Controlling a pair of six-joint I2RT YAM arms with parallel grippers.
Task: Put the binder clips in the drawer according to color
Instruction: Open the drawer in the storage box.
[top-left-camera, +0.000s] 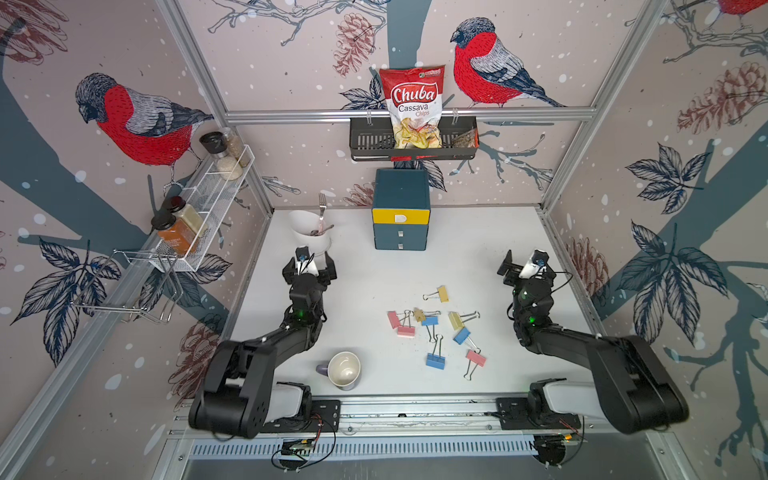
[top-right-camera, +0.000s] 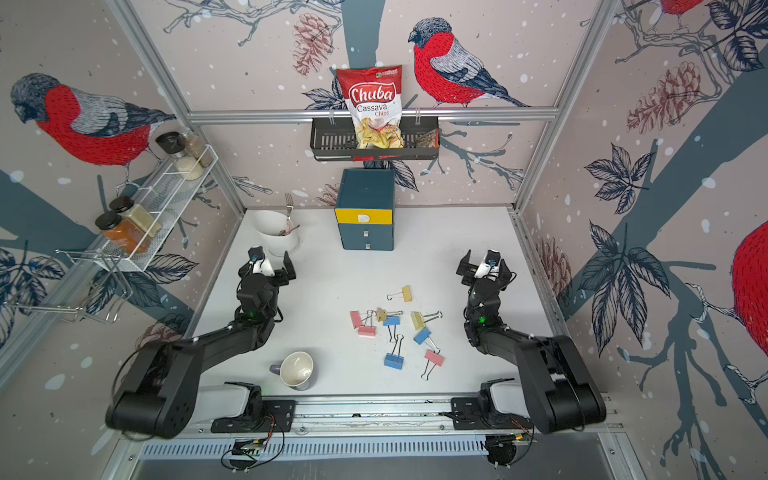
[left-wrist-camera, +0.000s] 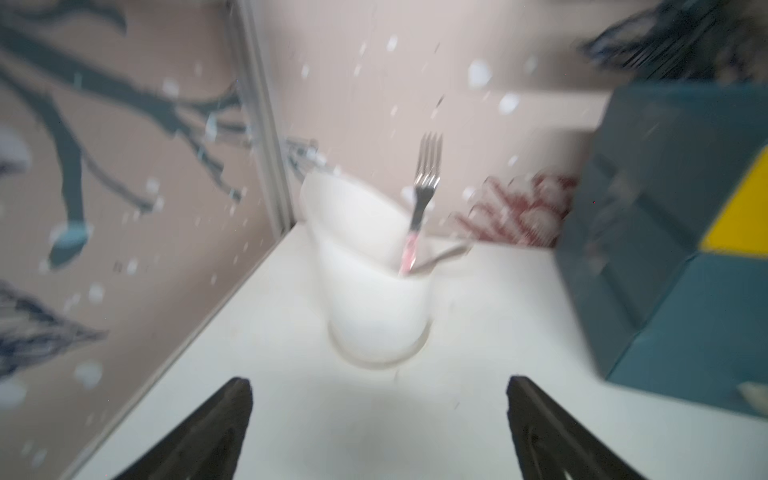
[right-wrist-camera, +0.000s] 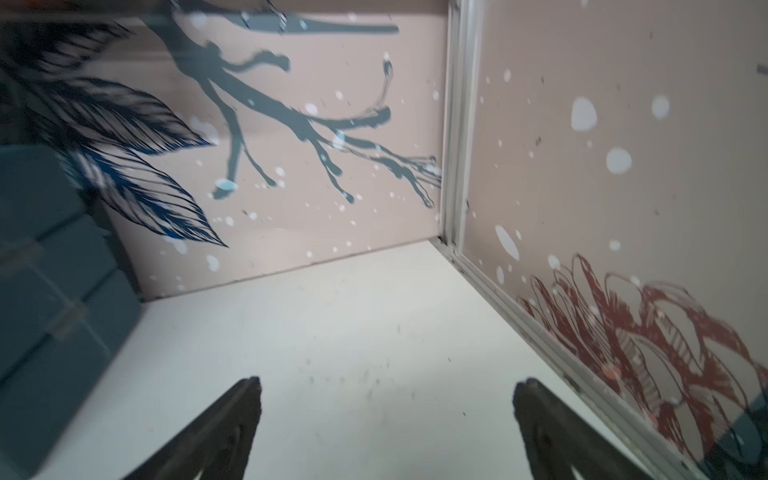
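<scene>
Evidently nothing is sorted: the clips (top-left-camera: 429, 321) are scattered before the shut drawer (top-left-camera: 401, 216). The left gripper (left-wrist-camera: 379, 381) and right gripper (right-wrist-camera: 390, 381) are held wide open and empty, before the drawer to either side, likely in readiness.

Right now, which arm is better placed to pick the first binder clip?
Right, likely. The binder clips lie right of centre, nearer the right tool. The left tool faces the white cutlery cup, and the mug sits beside that arm. Both tools are open and empty.
</scene>
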